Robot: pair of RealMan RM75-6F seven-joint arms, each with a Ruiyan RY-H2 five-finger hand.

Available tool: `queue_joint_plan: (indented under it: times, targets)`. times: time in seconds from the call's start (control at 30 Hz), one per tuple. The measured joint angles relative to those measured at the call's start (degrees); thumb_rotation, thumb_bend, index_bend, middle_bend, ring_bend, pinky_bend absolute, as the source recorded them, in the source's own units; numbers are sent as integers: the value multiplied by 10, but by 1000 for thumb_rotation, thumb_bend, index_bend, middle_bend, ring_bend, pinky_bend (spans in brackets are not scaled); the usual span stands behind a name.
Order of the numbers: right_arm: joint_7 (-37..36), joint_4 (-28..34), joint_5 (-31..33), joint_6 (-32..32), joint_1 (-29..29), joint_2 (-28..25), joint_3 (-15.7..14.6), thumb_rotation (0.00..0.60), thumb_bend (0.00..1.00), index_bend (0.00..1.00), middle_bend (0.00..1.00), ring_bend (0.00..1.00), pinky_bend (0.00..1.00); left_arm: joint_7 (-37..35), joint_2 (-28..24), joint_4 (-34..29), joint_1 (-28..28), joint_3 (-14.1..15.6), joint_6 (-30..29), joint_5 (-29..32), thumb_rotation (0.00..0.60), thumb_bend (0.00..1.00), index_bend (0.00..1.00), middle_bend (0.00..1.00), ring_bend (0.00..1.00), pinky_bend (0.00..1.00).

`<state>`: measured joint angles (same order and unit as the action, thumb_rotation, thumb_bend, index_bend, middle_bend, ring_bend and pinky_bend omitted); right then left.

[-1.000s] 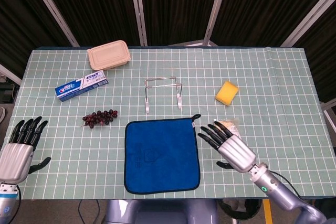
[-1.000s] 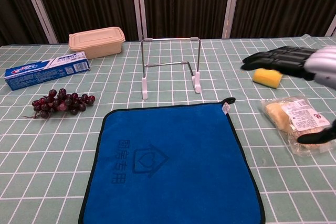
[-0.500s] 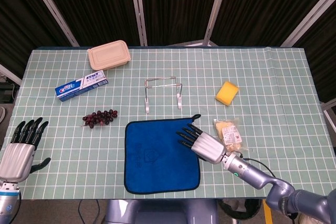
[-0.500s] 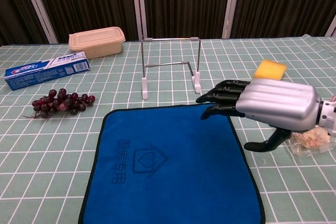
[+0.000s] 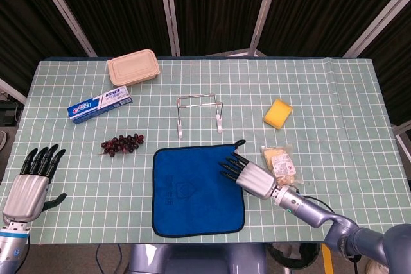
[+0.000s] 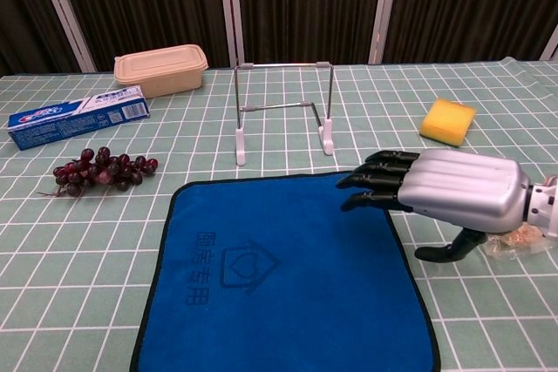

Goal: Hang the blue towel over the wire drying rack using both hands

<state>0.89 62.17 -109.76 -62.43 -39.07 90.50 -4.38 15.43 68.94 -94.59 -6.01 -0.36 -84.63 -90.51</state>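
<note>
The blue towel (image 5: 192, 189) (image 6: 279, 267) lies flat on the table near the front edge. Behind it stands the wire drying rack (image 5: 199, 113) (image 6: 283, 111), bare. My right hand (image 5: 252, 176) (image 6: 445, 191) hovers over the towel's far right corner, palm down, fingers stretched out and apart, thumb hanging below. It holds nothing. My left hand (image 5: 32, 181) is at the front left of the table, far from the towel, fingers straight and spread, holding nothing. The chest view does not show it.
A bunch of dark grapes (image 5: 122, 144) (image 6: 100, 169) lies left of the towel. A toothpaste box (image 5: 100, 104) and a beige lidded container (image 5: 133, 67) sit at the back left. A yellow sponge (image 5: 277, 113) (image 6: 447, 121) and a snack packet (image 5: 280, 161) lie to the right.
My right hand swung left from beside the snack packet onto the towel's far right corner, then drew back slightly. My left hand edged a little to the right.
</note>
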Motion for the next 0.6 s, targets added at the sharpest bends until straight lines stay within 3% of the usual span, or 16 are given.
queue_joint_plan:
  times: [0.27,0.6]
  targets:
    - [-22,-29,3,-19,8,5,-24,600,225,126,0,0,0,5,2,-1,-1,2,1,0,600,0,0,0,0,0]
    - [-40,-55,8,-27,-1,41,-31,600,225,128,0,0,0,14,7,-1,-2,5,5,1,600,0,0,0,0,0]
